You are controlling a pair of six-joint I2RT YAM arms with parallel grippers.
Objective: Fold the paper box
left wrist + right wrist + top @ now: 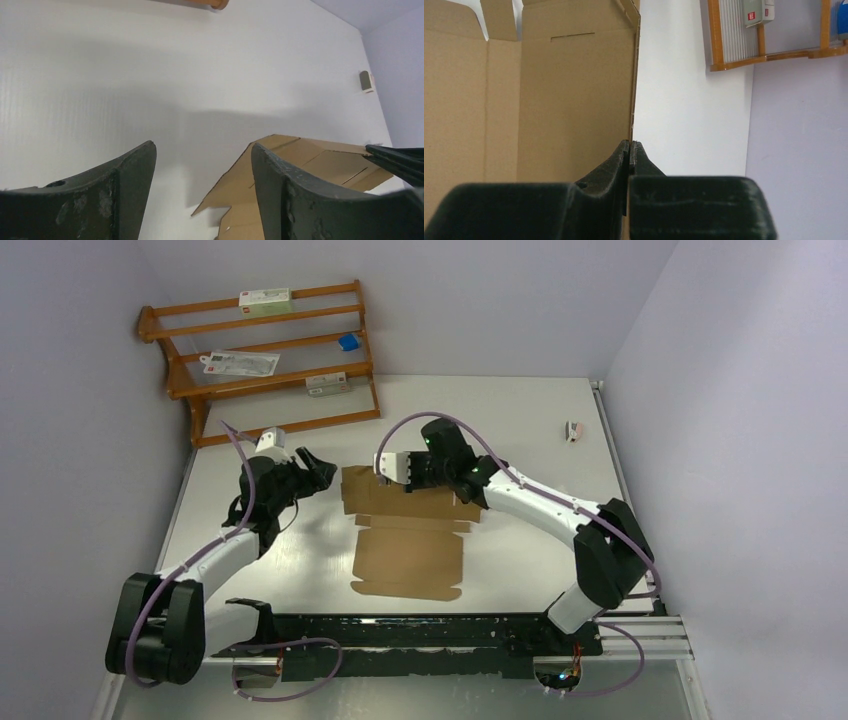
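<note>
The paper box [405, 560] is a brown cardboard sheet in the middle of the table. Its near part lies flat and its far panel is raised. My right gripper [425, 483] is shut on the edge of that raised panel. In the right wrist view the jaws [630, 142] pinch the thin cardboard edge, and the panel [574, 90] fills the left side. My left gripper [322, 472] is open and empty just left of the box's far left corner. In the left wrist view [202, 146] the lifted cardboard [300, 160] shows behind the right finger.
A wooden rack [270, 360] with white cartons and a blue object [348, 341] stands at the far left, also in the right wrist view [734, 62]. A small object [574, 430] lies at the far right, near the wall.
</note>
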